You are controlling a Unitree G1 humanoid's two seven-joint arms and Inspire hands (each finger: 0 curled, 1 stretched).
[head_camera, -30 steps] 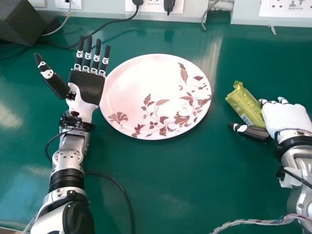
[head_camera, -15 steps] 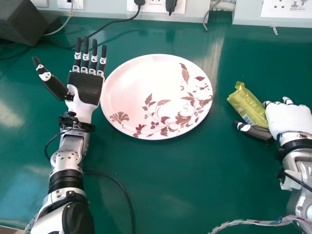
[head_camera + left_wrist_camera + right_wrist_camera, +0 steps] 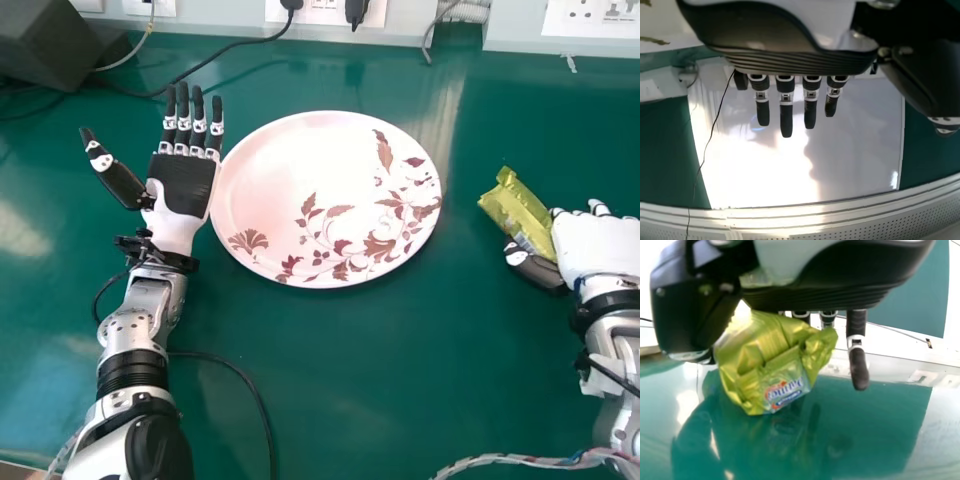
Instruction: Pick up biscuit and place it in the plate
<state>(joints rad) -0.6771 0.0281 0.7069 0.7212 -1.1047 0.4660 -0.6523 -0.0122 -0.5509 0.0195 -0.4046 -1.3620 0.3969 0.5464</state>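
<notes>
1. Work surface: a glossy green table [image 3: 340, 390], bearing a round, pinkish-white plate [image 3: 285, 175] with a brown leaf-and-flower pattern.
2. Room side: a pale wall [image 3: 425, 28] with sockets [image 3: 598, 14] behind the table; a dark box [image 3: 45, 45] at the far left corner and a black cable [image 3: 225, 52] running from it towards a plug [image 3: 292, 3].
3. Near edge, right: a twisted cable bundle [image 3: 510, 459].
4. Left hand [image 3: 183, 185]: palm up just beside the plate's left side, thumb and fingers straight and well apart.
5. Right hand [image 3: 592, 245]: thumb [image 3: 535, 268] and fingers clamped on the green biscuit packet [image 3: 520, 213].
6. Position of the packet: to the right of the plate and apart from it, its far end slanting towards the wall. Whether it touches the table cannot be told.
7. Compared with the earlier frames: the right thumb has drawn in towards the fingers and now presses on the packet's near end; the left hand keeps its open pose beside the plate.
</notes>
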